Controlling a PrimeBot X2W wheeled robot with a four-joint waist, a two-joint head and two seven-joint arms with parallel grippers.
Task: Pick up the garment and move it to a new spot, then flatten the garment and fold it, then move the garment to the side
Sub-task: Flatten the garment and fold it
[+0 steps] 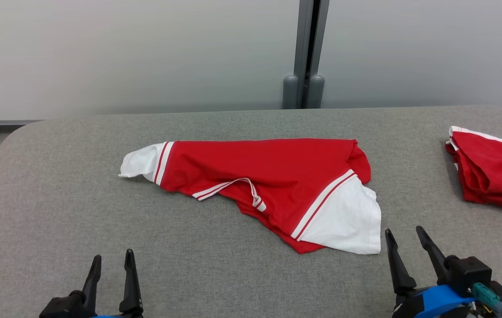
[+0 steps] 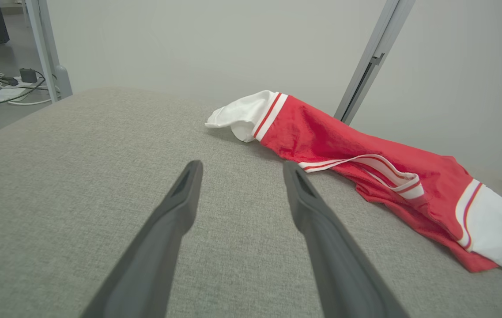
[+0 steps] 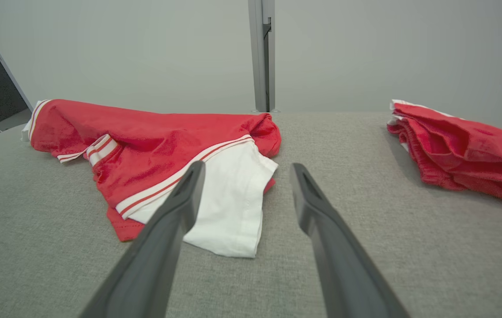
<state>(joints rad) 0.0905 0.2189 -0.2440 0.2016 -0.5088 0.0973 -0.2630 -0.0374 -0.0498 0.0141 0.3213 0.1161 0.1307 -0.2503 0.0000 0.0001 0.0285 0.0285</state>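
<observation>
Red jersey garment with white sleeves and striped trim (image 1: 268, 176) lies crumpled at the centre of the grey fabric-covered worktop (image 1: 56, 198), left hand (image 1: 113, 255) and right hand (image 1: 403, 230) both spread apart and empty near its front edge; judged light, limp, non-fragile, best pinched at a sleeve hem.

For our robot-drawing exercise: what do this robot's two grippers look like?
The left gripper and right gripper each have two long dark grey fingers tapering to points, on black bases. A blue housing with a teal connector sits behind the right one.
</observation>
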